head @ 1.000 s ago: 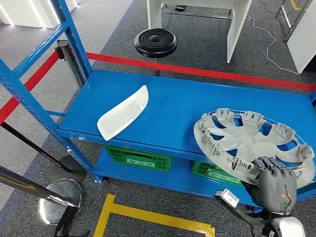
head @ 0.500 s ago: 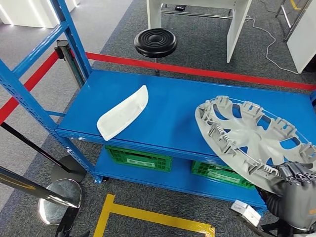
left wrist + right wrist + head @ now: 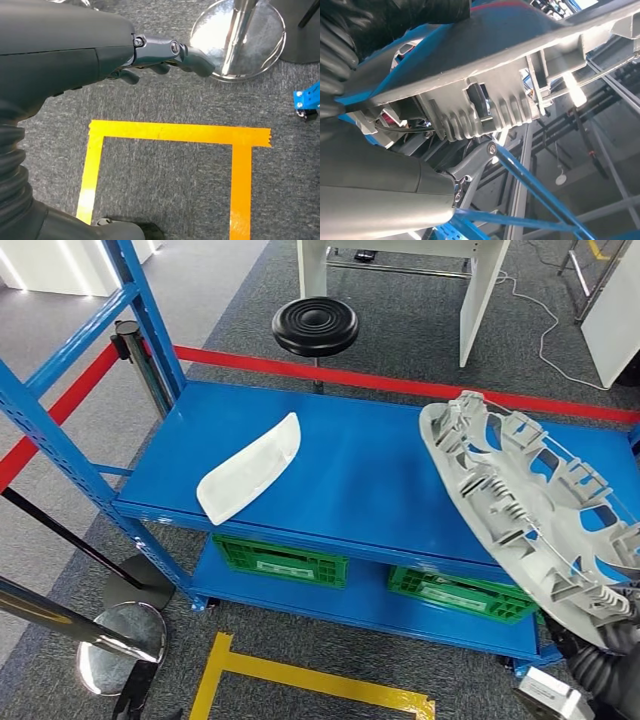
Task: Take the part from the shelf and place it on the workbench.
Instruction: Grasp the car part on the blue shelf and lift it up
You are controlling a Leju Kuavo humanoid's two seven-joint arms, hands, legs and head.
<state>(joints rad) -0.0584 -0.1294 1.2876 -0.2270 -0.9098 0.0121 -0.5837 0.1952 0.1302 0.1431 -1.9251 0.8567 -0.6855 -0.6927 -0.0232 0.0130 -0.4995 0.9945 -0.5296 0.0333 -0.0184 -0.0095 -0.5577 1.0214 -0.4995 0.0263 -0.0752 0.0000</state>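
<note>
Wheel cover (image 3: pixel 528 505) held steeply tilted above right end of blue shelf (image 3: pixel 355 465), gripped at its lower rim by right hand (image 3: pixel 433 125) (ribbed back facing up). Left hand (image 3: pixel 166 52) empty over floor, fingers extended. White part (image 3: pixel 249 468) near shelf's front-left corner

The left hand (image 3: pixel 166 52) has dark grey fingers with visible screws, behind a black ribbed wrist cover.
</note>
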